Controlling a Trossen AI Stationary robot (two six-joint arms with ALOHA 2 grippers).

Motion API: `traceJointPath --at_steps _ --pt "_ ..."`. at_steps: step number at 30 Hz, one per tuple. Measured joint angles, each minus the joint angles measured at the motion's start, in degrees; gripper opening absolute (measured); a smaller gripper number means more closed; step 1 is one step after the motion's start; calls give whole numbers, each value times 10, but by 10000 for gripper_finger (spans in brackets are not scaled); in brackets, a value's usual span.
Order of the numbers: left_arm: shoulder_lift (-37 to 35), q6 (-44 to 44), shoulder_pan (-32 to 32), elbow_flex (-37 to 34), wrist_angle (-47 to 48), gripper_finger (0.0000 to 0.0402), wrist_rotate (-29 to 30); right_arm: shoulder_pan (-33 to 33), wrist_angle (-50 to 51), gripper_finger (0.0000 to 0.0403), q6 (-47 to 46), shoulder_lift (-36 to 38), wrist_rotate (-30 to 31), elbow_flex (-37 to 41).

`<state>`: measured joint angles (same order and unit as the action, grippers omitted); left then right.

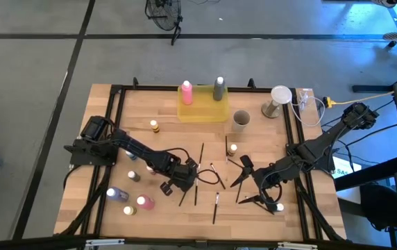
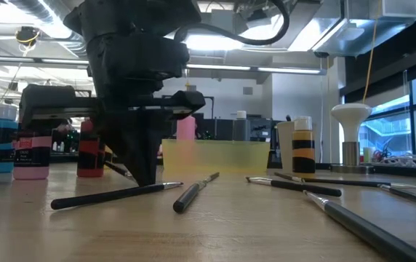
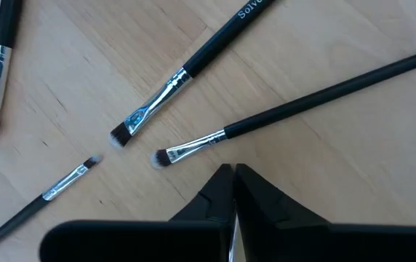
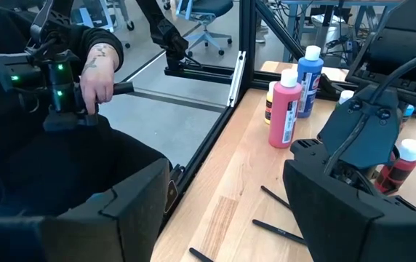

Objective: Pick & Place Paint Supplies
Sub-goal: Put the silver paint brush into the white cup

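Two brushes (image 3: 186, 69) just beyond left gripper (image 3: 231, 191); jaws shut, empty

Paintbrushes (image 3: 186, 69) in left wrist view, handles cut off at frame edges, low view, bottles (image 2: 32, 153) partly hidden behind left arm, tray (image 2: 215, 158) blurred, small bottle labels (image 1: 145, 202) unreadable from above

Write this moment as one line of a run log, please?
left pincer: shut, empty, by brushes | right pincer: open, above table | tray: pink, grey bottles
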<state>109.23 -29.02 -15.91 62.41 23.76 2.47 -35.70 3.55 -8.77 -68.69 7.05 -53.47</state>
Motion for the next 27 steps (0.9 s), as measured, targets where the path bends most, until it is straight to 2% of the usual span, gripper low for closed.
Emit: traceJointPath --at_steps 8,16,19,24,27 --pt "-5 -2 -13 23 20 3 28 0 0 273 1 0 0 0" --pt "-22 -5 -31 138 113 2 124 0 0 273 -1 0 -3 0" --pt "-40 -13 -37 169 115 2 102 0 1 273 -13 0 -3 0" --pt "-110 -23 -55 190 86 2 76 0 4 273 -14 0 -3 0" --pt "-166 -18 -51 191 17 2 15 0 0 273 -10 0 -3 0"
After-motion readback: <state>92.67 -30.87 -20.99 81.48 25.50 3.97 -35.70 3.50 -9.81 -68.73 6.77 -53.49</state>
